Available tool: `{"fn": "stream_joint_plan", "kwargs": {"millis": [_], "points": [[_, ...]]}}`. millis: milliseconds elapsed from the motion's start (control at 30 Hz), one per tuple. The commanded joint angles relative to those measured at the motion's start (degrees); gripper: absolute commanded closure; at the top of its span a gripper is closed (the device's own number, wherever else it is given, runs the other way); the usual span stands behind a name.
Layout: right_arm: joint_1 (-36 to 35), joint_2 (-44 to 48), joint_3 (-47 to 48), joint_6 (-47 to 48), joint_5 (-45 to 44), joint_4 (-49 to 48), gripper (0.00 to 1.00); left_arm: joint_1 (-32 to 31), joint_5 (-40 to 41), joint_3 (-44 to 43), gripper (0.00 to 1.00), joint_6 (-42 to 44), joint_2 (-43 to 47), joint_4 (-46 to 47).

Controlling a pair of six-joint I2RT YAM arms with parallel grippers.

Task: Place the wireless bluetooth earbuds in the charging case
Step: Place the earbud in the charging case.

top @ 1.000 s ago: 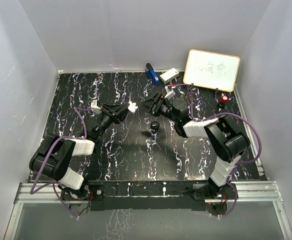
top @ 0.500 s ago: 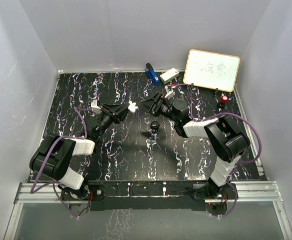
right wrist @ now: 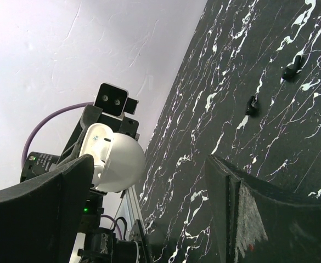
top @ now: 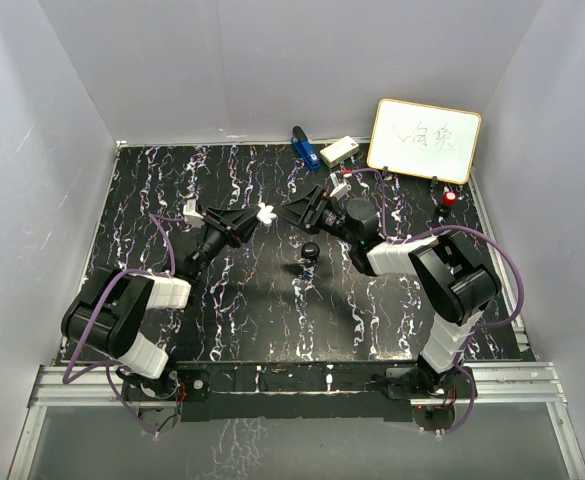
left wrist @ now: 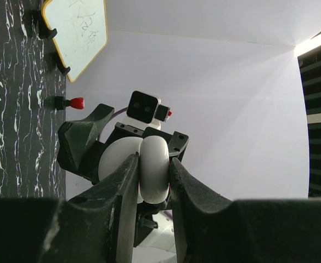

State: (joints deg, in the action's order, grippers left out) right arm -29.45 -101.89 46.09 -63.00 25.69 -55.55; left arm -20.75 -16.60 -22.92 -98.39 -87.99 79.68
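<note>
left hand point(left wrist: 153, 163) clamps white charging case point(right wrist: 119, 161) | right hand point(right wrist: 152, 175) wide | whiteboard point(top: 424, 140) scribble unreadable

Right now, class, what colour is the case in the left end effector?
The case is white, clearest in the left wrist view.

The charging case point(left wrist: 155, 170) sits between left fingers point(left wrist: 122, 197).

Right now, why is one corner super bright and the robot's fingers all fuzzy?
Left wrist view: a light strip glares at the upper right; the left end effector, clamping the charging case, is dark and soft near the lens. Right wrist view: the open right end effector blurs likewise. Top external view: sharp throughout.
</note>
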Motion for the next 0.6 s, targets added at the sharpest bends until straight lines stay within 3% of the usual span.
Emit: {"fn": "stream_joint_plan", "kwargs": {"millis": [0, 567], "points": [[0.3, 1.7, -0.5, 0.2, 0.5, -3.5, 0.20, 0.1, 0.3, -2.2, 1.00, 0.2, -0.6, 5.5], [0.2, 1.7, -1.3, 0.2, 0.7, -3.7, 0.21, 0.1, 0.2, -3.4, 1.00, 0.1, -2.0, 5.7]]}}
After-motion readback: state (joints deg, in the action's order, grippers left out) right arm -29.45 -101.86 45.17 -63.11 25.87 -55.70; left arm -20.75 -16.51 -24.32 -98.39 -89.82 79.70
